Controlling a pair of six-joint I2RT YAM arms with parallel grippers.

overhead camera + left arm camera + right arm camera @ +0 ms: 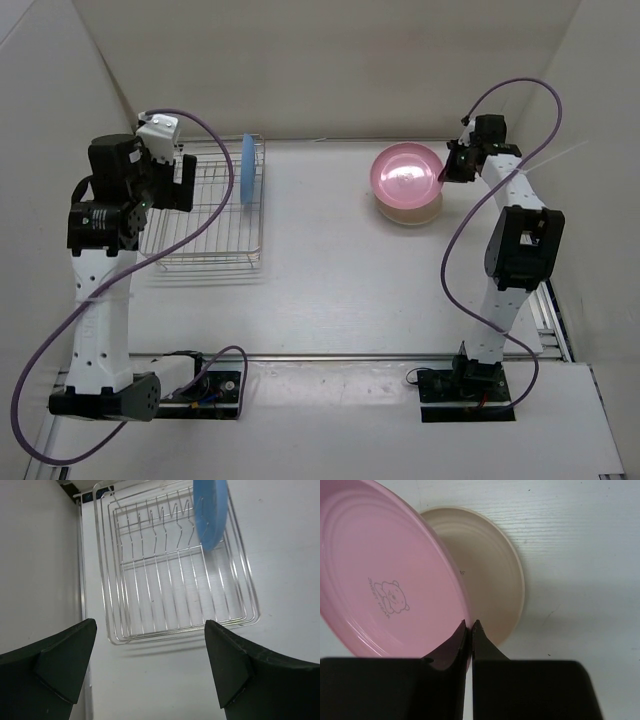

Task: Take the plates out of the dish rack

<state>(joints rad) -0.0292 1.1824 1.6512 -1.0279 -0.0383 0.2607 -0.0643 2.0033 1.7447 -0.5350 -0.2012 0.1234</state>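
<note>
The light blue plate (pixel 247 172) (pixel 210 510) stands on edge at the far right end of the dish rack (pixel 205 225) (pixel 175 595), a silver wire basket at the left of the table. My left gripper (pixel 175 185) (pixel 150 625) hangs open above the rack's near left side, with nothing between its fingers. At the far right, the pink plate (pixel 405 172) (pixel 380 580) lies tilted over the cream plate (pixel 410 213) (pixel 495 565), which rests on the table. My right gripper (pixel 455 165) (pixel 469 624) is shut on the pink plate's rim.
White walls close in the table on the left, back and right. The rack sits close to the left wall. A metal rail (pixel 350 356) runs along the table's near edge in front of both arm bases.
</note>
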